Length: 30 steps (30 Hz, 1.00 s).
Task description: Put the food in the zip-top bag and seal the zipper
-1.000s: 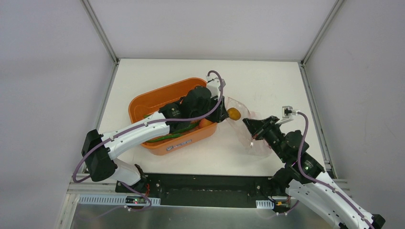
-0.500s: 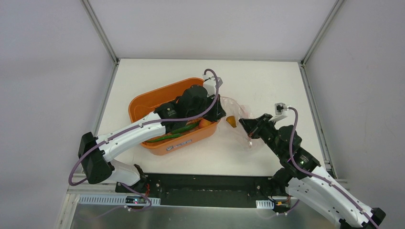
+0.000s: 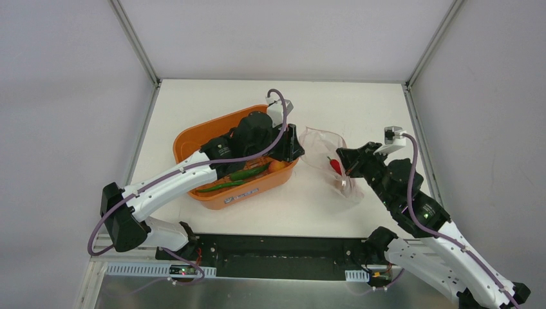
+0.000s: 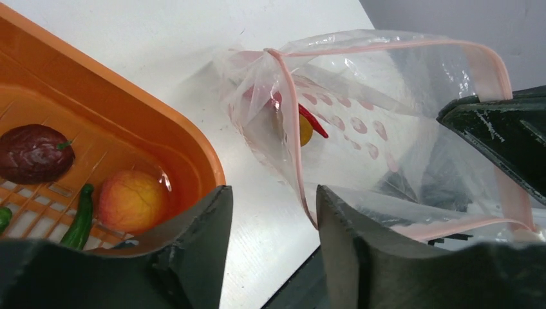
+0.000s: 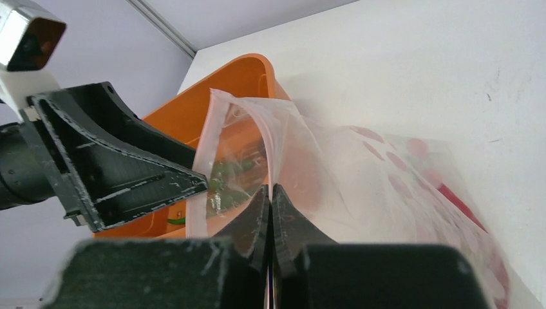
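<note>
The zip-top bag (image 3: 325, 151) lies right of the orange tub, its mouth open toward the tub. Its pink zipper (image 4: 293, 116) rims the mouth. A red chili (image 4: 313, 119) and an orange piece (image 4: 305, 131) lie inside the bag. My right gripper (image 5: 270, 188) is shut on the bag's mouth edge and shows in the top view (image 3: 343, 161). My left gripper (image 4: 270, 193) is open and empty, between the tub's right end and the bag mouth (image 3: 295, 143). Green chilies (image 3: 241, 175), an orange piece (image 4: 132, 199) and a dark-red piece (image 4: 32, 153) lie in the tub.
The orange tub (image 3: 212, 122) stands left of centre, with the left arm reaching over it. The bag's pink strip lies against my left gripper's right finger (image 4: 360, 244). White walls ring the table.
The orange piece held by my left gripper a second ago now lies in the bag. The left gripper has drawn back toward the tub. The right gripper has risen with the bag.
</note>
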Tool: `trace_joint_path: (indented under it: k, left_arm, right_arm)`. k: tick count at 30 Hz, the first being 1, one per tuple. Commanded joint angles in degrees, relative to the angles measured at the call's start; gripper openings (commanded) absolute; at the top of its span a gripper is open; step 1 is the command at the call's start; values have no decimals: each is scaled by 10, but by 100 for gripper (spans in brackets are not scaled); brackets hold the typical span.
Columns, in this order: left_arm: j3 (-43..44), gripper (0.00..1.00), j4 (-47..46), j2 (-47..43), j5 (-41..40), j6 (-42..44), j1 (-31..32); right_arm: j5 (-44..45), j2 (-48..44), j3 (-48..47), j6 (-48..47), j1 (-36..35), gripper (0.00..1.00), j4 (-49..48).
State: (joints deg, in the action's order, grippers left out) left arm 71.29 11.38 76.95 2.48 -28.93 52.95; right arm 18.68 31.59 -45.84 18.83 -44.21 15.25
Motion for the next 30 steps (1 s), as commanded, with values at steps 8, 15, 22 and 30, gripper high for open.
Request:
trace_joint_path:
  k: [8, 15, 22, 30]
  left_arm:
    - [-80, 98, -94, -77, 73, -17, -72]
    - [-111, 99, -23, -118, 11, 29, -106]
    - [-147, 99, -8, -149, -14, 87, -143]
    - [-140, 99, 2, -116, 15, 162, -210]
  right_arm:
    - [37, -19, 25, 8, 2, 0, -6]
    - [2, -14, 58, 26, 1, 0, -39]
    - [4, -49, 135, 21, 2, 0, -129]
    - [-10, -71, 189, -48, 2, 0, -244]
